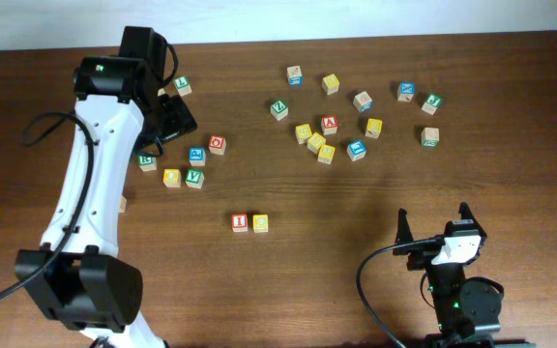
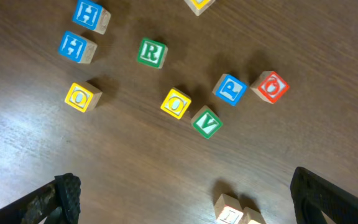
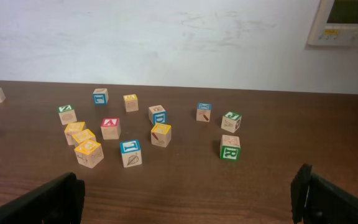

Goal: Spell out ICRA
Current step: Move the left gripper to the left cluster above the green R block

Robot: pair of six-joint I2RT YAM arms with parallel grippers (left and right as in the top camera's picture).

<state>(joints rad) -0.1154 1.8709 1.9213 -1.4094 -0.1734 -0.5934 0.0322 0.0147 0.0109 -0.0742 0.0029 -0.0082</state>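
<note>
Brown wood grain runs across the counter (image 1: 375,193), where the word looks only just begun. Closest, by the near edge toward the right corner, the right claw (image 1: 434,217) stays raised with its fingers spread apart and nothing between them. It is probably parked there so as not to crowd the working arm. A little further in, about the middle of the counter, a red I block (image 1: 240,222) and a yellow block (image 1: 260,223) sit side by side. I take these for the first two letters, set away from the scattered groups so the row can grow toward the right edge, though the yellow block's letter is too small to read. Beyond them, toward the left edge, the left claw (image 2: 184,183) hovers with its fingers wide apart and empty above a loose group. Its wrist view shows a green R block (image 2: 151,52) standing free of its neighbours, apart from a yellow O block (image 2: 82,96) and two blue H blocks (image 2: 76,46). That height suits searching, and R looks like the next pick. Furthest, toward the far edge and right of centre, a red A block (image 1: 330,123) sits close against several yellow blocks (image 1: 315,142), and that crowding may hamper a grasp there.
</note>
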